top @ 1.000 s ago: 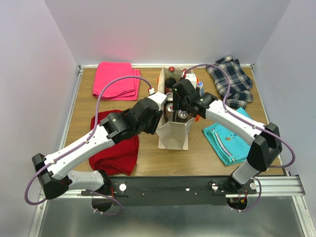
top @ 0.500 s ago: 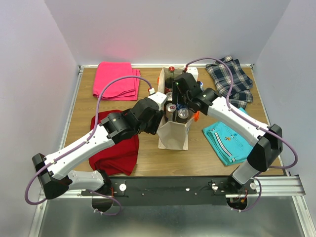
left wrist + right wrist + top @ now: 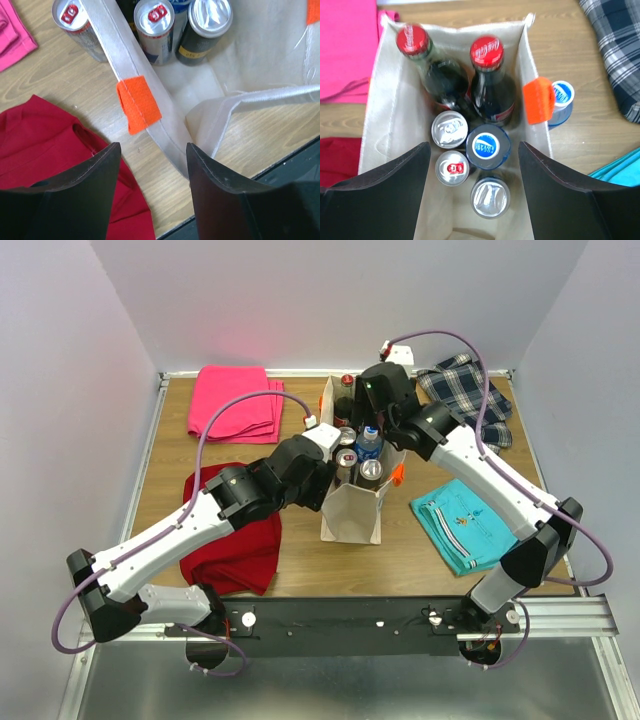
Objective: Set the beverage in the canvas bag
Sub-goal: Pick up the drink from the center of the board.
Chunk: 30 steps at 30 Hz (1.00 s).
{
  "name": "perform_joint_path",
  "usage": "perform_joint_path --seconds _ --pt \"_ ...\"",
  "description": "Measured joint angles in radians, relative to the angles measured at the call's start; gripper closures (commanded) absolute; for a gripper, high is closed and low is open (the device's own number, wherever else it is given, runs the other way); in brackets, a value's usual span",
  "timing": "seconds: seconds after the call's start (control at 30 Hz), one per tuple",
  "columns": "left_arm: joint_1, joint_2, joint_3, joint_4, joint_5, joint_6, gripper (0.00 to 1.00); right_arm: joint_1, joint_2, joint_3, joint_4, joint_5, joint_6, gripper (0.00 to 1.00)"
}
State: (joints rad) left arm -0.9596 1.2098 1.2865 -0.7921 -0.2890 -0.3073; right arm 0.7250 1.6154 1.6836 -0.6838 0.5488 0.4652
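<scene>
Two cola bottles (image 3: 492, 95), two blue-capped bottles (image 3: 487, 146), four cans (image 3: 449, 129) (three under the right gripper (image 3: 474, 150), one ahead of the left gripper (image 3: 152, 150)), one canvas bag (image 3: 390, 125), four folded cloths (image 3: 235, 400)

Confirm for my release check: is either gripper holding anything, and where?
Nothing is held. The right gripper hangs open above the canvas bag; the left gripper straddles its rim by the orange strap, jaws apart, not pinching.

In the right wrist view the red cap (image 3: 412, 40) of the left dark bottle (image 3: 442, 82) is blurred, and an orange strap (image 3: 538, 100) hides part of the blue-capped bottle (image 3: 563, 94) outside the bag (image 3: 387, 120). In the left wrist view the top edge cuts off a can (image 3: 71, 17) beside the bag
</scene>
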Motion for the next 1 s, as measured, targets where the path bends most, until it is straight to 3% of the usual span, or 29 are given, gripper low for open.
perform_joint_path --seconds 0.37,0.67,0.87,1.0 --pt "0.000 0.034 0.058 0.042 -0.041 0.034 0.28 -0.015 -0.023 0.115 -0.052 0.031 -0.014 0.21" --pt "0.034 0.096 0.150 0.042 -0.058 0.025 0.28 -0.174 -0.050 0.127 -0.122 -0.003 0.016 0.22" --pt "0.117 0.103 0.164 0.043 -0.007 0.000 0.28 -0.262 -0.048 0.127 -0.165 -0.055 0.035 0.26" --pt "0.182 0.099 0.160 0.050 0.055 -0.017 0.27 -0.283 -0.012 0.130 -0.189 -0.111 0.050 0.34"
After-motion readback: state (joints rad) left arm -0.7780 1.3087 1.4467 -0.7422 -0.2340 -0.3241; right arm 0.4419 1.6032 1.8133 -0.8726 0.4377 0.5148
